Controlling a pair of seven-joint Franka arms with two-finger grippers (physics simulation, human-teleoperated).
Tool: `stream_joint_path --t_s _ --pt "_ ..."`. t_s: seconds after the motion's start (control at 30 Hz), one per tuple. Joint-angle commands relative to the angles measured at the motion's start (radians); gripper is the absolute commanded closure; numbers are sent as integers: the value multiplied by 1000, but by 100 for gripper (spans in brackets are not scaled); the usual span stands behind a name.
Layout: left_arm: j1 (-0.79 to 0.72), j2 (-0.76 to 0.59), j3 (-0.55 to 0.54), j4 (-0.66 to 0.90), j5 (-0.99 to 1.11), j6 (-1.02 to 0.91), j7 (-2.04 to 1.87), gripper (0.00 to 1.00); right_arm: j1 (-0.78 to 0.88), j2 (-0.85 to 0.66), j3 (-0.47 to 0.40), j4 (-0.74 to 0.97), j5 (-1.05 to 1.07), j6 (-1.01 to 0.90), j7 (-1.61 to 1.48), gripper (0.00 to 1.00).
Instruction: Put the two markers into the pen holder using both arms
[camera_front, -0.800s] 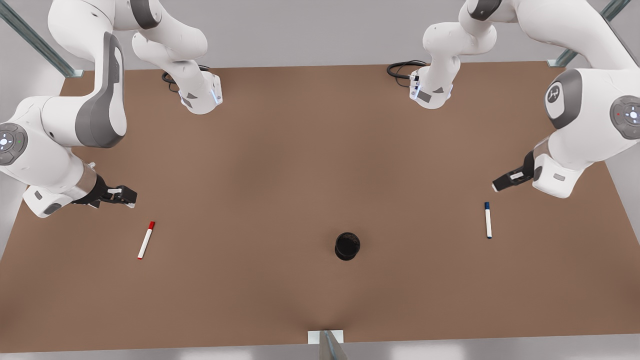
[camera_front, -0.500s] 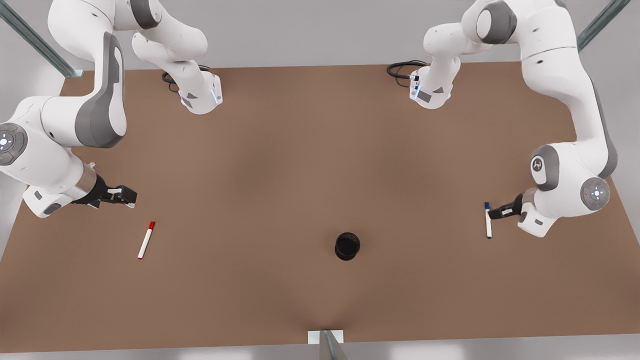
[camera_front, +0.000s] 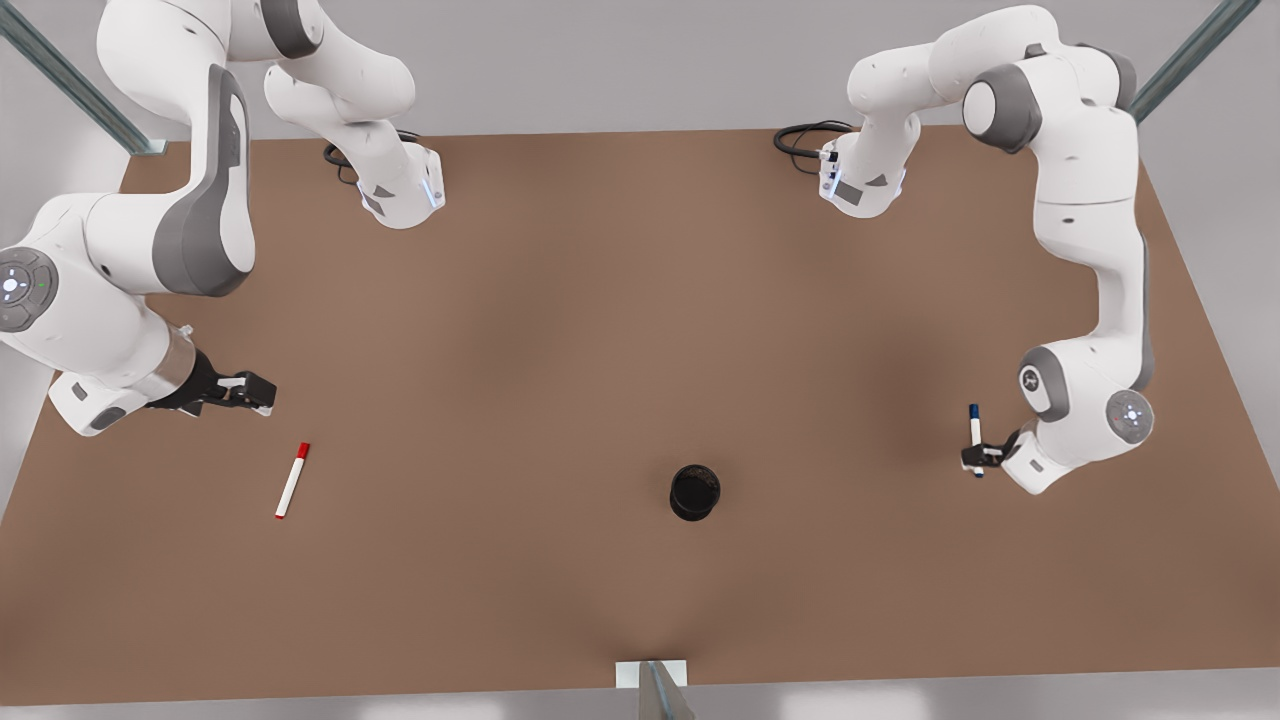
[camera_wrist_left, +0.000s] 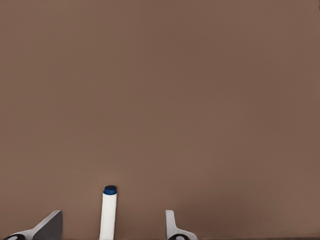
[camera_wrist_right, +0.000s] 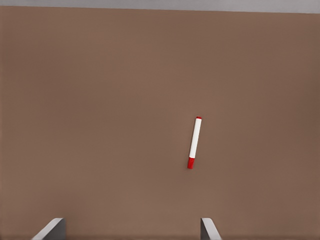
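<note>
The black pen holder (camera_front: 694, 491) stands at the table's (camera_front: 600, 300) six o'clock. At three o'clock the left gripper (camera_front: 976, 457) straddles the blue marker (camera_front: 975, 438), fingers (camera_wrist_left: 172, 227) spread — not pinching. At nine o'clock the right gripper (camera_front: 258, 397), fingers spread, hovers just beyond the red marker (camera_front: 292, 480).

From my console the table (camera_front: 600, 330) reads as a matt brown board, smooth, with no grain or gloss. The arm shells are glossy white plastic with satin grey joint covers. The left gripper (camera_front: 978, 458) looks like matt black plastic, its fingers (camera_wrist_left: 50, 227) pale and smooth in its wrist view, spread either side of the blue marker (camera_front: 975, 438), whose barrel is smooth white plastic with a glossy blue cap. The right gripper (camera_front: 250, 393) matches in finish, its fingers (camera_wrist_right: 52, 227) apart. The red marker (camera_front: 292, 480) shows the same white plastic. The pen holder (camera_front: 694, 491) is dull black. I note bare metal frame struts (camera_front: 70, 85) at the corners.
</note>
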Motion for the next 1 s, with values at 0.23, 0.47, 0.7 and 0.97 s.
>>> stream_joint_path --t_s 0.23,0.47,0.7,0.97 --pt "3 34 8 -4 -4 54 332 24 -14 3 -1 0 1 0 -18 0" --pt "20 63 18 -4 -5 54 328 24 -25 67 -1 -1 1 89 -15 0" --pt "15 74 18 -2 -5 54 328 39 -137 445 6 7 73 413 200 0" --pt "12 74 18 -2 -4 54 328 51 -198 545 13 -29 82 457 94 0"
